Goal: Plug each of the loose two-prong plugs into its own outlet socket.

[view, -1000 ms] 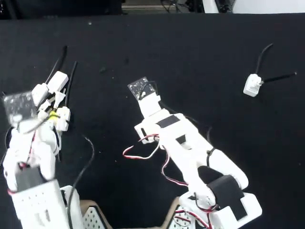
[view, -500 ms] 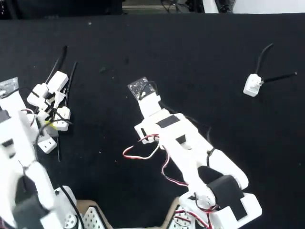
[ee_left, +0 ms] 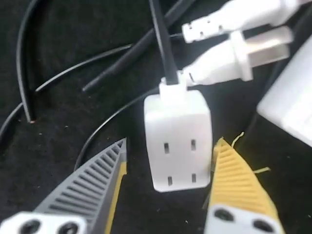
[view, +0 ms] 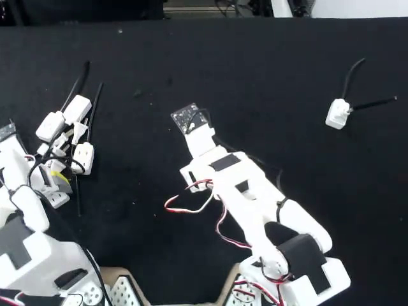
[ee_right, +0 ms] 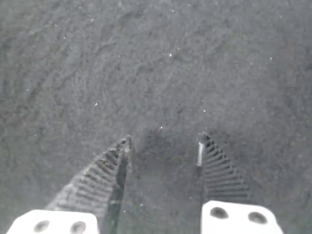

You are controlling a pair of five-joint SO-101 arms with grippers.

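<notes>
Currently your left gripper (ee_left: 170, 145) is sitting wide open at the left edge of the black table (view: 255, 57). Its grey and yellow fingers are framing a white outlet socket (ee_left: 178, 134) on both sides, and whether either finger is touching it is not something the pictures are showing. The socket is lying flat with its slots facing up and a black cord (ee_left: 161, 44) running out of its far end. Just beyond it, a loose two-prong plug (ee_left: 229, 63) is lying on its side, with a second white connector (ee_left: 234, 22) resting close by. Your right gripper (ee_right: 163, 146) is pointing down at bare table near the middle, fingers spread and gripping nothing. Well apart, on the right side, another white block (view: 336, 113) is lying with two black cords trailing from it.
</notes>
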